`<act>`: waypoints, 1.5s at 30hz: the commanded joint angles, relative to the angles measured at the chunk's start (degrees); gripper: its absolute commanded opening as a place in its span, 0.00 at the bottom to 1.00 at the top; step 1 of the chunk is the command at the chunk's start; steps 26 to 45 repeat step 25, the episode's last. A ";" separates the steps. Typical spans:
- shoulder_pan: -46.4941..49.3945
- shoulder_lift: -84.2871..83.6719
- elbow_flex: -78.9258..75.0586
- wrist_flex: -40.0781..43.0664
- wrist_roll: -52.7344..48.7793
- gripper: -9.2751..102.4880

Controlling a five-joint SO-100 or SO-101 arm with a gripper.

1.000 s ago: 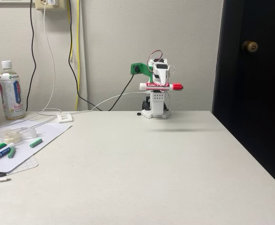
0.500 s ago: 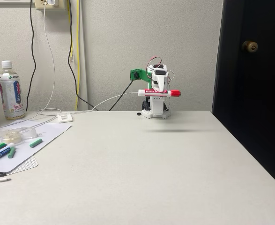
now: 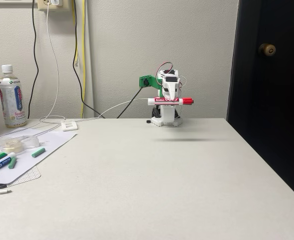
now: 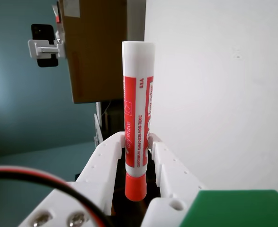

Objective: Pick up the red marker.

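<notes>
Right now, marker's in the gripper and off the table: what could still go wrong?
1. The gripper pinches the red marker nearer its capped end; the long white end sticks out, so it could pivot or slip.
2. The marker is held high above the table; if it drops, it could roll away.

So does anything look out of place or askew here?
Nothing stands out. The white-barrelled red-capped marker is held level and clear of the pale tabletop, clamped in the white gripper. Green-capped markers lie loosely on paper at the fixed view's left.
</notes>
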 commanded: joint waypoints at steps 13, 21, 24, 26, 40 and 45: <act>0.26 0.35 0.35 -0.35 -1.05 0.08; 0.26 0.35 1.23 -1.05 -1.85 0.08; 0.26 0.35 1.23 -1.05 -1.85 0.08; 0.26 0.35 1.23 -1.05 -1.85 0.08; 0.26 0.35 1.23 -1.05 -1.85 0.08; 0.26 0.35 1.23 -1.05 -1.85 0.08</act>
